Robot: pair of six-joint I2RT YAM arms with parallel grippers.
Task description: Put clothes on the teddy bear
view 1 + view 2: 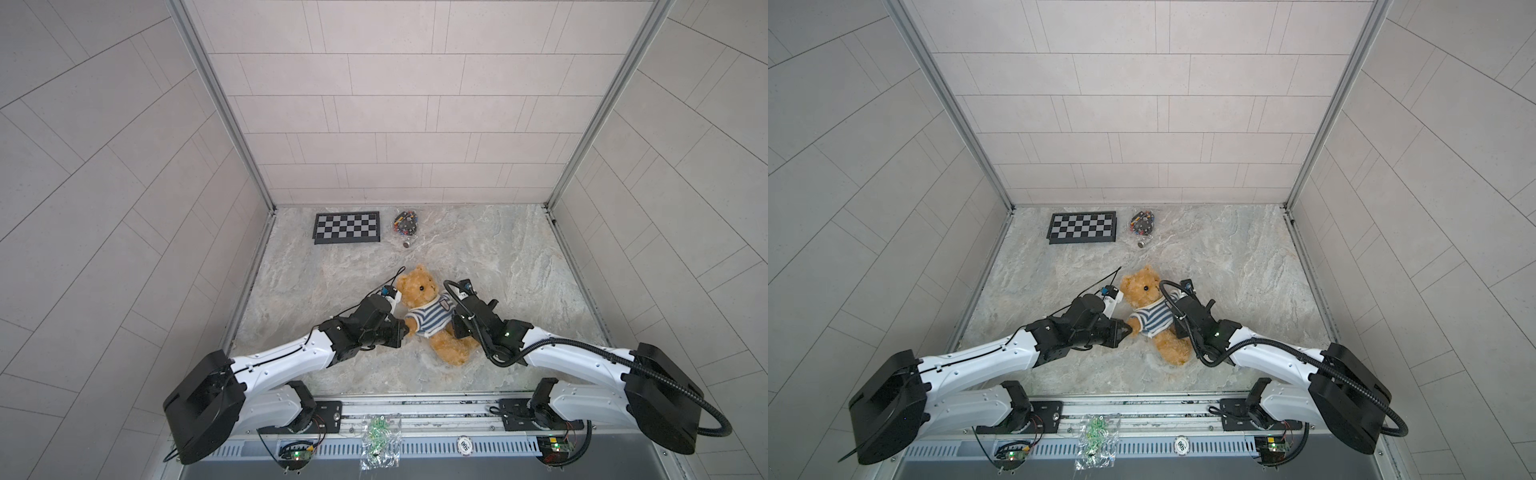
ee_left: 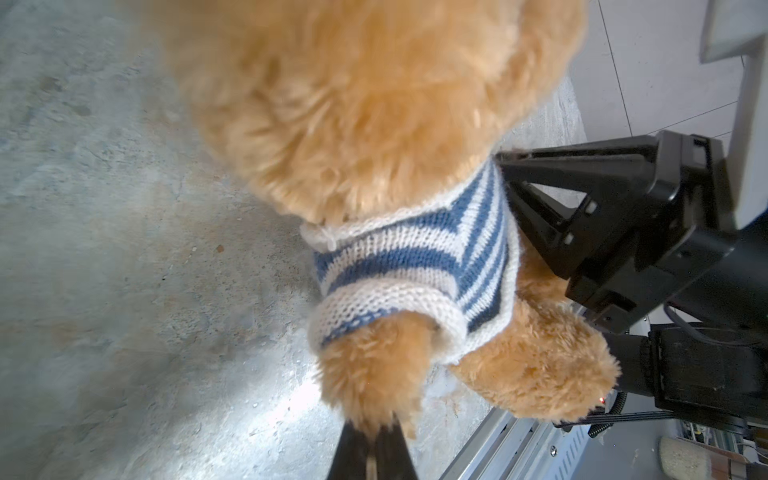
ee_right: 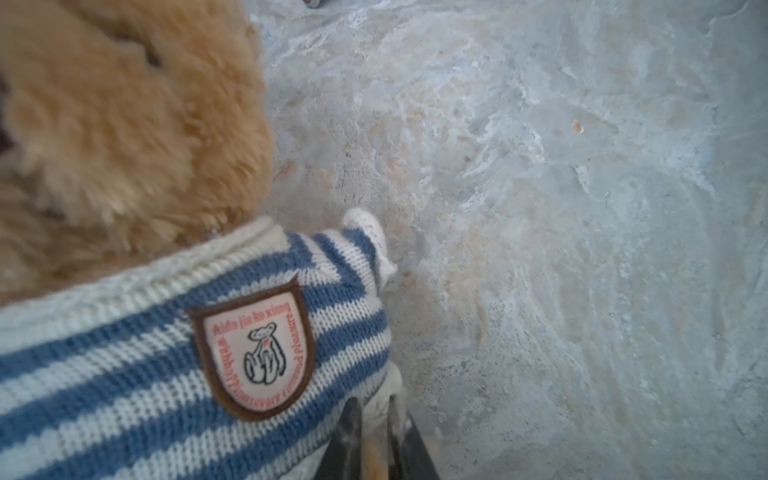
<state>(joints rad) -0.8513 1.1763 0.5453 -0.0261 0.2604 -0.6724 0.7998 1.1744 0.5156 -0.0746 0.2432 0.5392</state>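
As teddy bear (image 1: 419,286) lies between | left jaws clamp paw (image 2: 374,374) | right jaws clamp hem (image 3: 380,395)

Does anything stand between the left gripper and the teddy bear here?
Nothing visible does: the left gripper is shut directly on a bare paw of the teddy bear, just past the cuff of the striped shirt.

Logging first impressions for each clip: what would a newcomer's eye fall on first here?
The teddy bear, lying face up in the middle of the table in a blue-and-white striped shirt, draws the eye first. Both arms flank it: the left hand pinches its paw, and the right hand nips the shirt's knit on the other side. A black-and-white checkerboard lies at the back of the table.
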